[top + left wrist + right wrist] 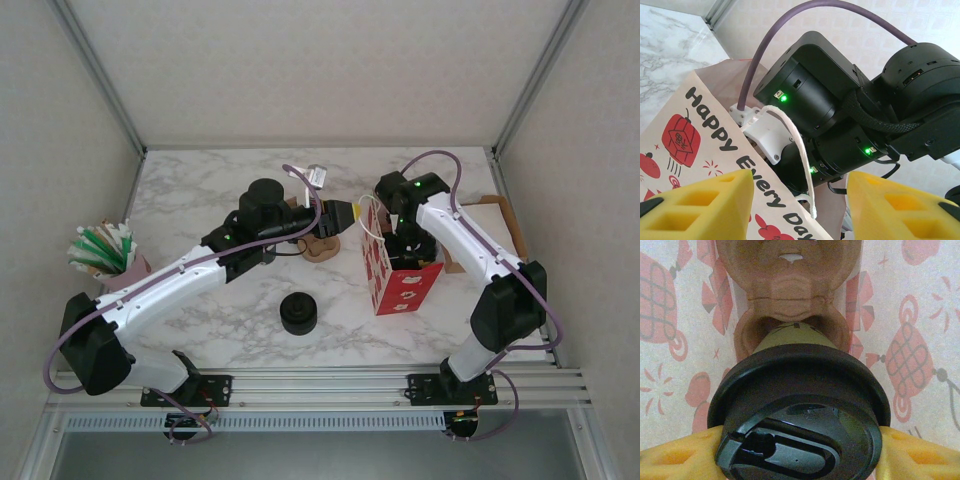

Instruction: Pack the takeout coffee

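In the right wrist view the takeout coffee [800,410] has a round black lid and olive sides. My right gripper [800,455] is shut on it, a yellow pad against each side of the lid. It hangs inside the red-and-white paper bag [400,280], right above a brown pulp cup carrier [790,290] at the bag's bottom. My left gripper [799,200] is open at the bag's rim [700,135], with the white cord handle [800,160] hanging between its fingers. From above, the left gripper [345,213] sits by the bag's left edge.
A squat black stack of lids [298,312] stands in the near middle. A cup of green and white sticks [105,250] is at the left edge. A brown carrier piece [320,245] lies under the left wrist. A flat cardboard sheet [495,225] lies far right.
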Motion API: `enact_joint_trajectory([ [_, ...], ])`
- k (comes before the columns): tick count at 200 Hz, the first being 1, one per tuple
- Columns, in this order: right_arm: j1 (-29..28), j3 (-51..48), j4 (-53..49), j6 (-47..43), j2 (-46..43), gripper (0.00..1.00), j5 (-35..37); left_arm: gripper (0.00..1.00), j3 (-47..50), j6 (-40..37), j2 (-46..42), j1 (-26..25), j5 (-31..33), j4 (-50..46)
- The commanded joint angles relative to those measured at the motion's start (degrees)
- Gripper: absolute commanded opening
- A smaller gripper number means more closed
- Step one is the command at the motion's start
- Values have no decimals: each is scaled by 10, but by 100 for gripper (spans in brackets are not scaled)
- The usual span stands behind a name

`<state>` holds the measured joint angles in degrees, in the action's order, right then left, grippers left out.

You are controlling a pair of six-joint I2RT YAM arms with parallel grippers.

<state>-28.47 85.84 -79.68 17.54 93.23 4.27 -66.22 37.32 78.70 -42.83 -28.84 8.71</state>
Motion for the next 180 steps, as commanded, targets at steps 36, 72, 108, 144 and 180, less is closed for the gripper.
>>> enact_joint_trajectory([
  [36,4,-6,0,-1,-2,67,-4,52,9,-7,-17,-5,4,10],
  [72,5,-5,0,-2,-2,67,-6,52,9,-8,-17,-5,5,10],
  [108,5,-6,1,-2,-1,67,-5,52,9,-7,-16,-5,4,12],
  [144,4,-7,4,-2,0,67,-5,52,8,-8,-16,-5,4,11],
  [180,4,-10,7,-2,2,67,-6,52,9,-8,-17,-5,4,10],
])
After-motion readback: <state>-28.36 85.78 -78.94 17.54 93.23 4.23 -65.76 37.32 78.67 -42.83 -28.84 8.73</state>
